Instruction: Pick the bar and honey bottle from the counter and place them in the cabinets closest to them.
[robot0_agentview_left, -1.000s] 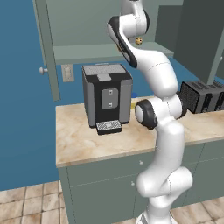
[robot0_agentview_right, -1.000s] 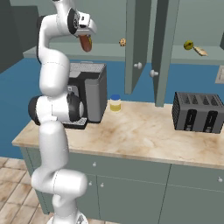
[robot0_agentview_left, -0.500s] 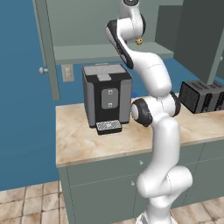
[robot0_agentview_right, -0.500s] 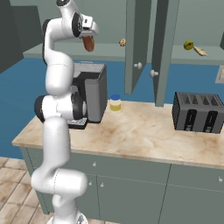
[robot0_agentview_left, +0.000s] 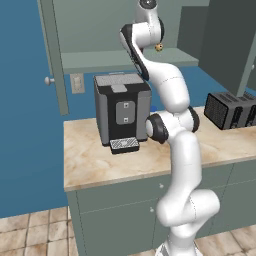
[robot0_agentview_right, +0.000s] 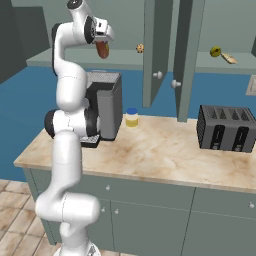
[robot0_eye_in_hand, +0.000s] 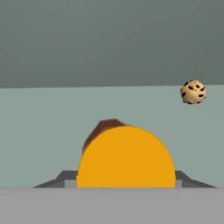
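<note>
You find no readable text, label, brand or number on anything in these views.

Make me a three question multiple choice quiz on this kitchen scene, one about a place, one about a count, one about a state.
1. Where is the honey bottle?
A. on the counter
B. in the end effector, up at the open cabinet shelf
C. on the toaster

2. How many slots are on the toaster top?
A. none
B. two
C. four

3. What state are the cabinet doors above the counter in?
A. open
B. shut
C. removed

Answers: 1 B, the amber bottle hangs from the end effector at shelf height. 2 C, four dark slots show. 3 A, the doors stand edge-on with the shelf exposed.
</note>
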